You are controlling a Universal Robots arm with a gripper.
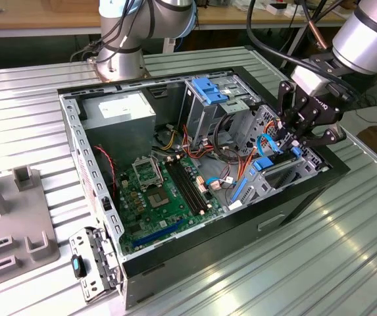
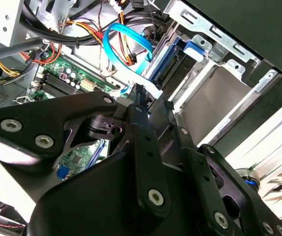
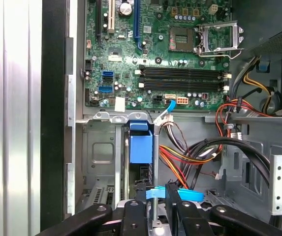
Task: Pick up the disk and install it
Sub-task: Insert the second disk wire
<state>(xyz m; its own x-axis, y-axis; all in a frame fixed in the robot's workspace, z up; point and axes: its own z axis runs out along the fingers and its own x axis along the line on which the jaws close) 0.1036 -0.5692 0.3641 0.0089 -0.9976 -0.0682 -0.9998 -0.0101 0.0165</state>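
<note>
The disk stands on edge in the drive bay at the open computer case's corner, on the exterior view's right; its blue side rail shows there. In the first wrist view I look along its thin edge, blue plastic on top. My gripper reaches down into that bay. Its two black fingers sit close together on either side of the disk's near end, so the gripper looks shut on it. The fingertips point at the bay in the second wrist view, and the disk's body below them is hidden.
A light-blue flat cable and a red-orange-black wire bundle lie right beside the bay. The green motherboard, the grey power-supply box and a metal cage with a blue handle fill the case. A grey fixture stands at the exterior view's left.
</note>
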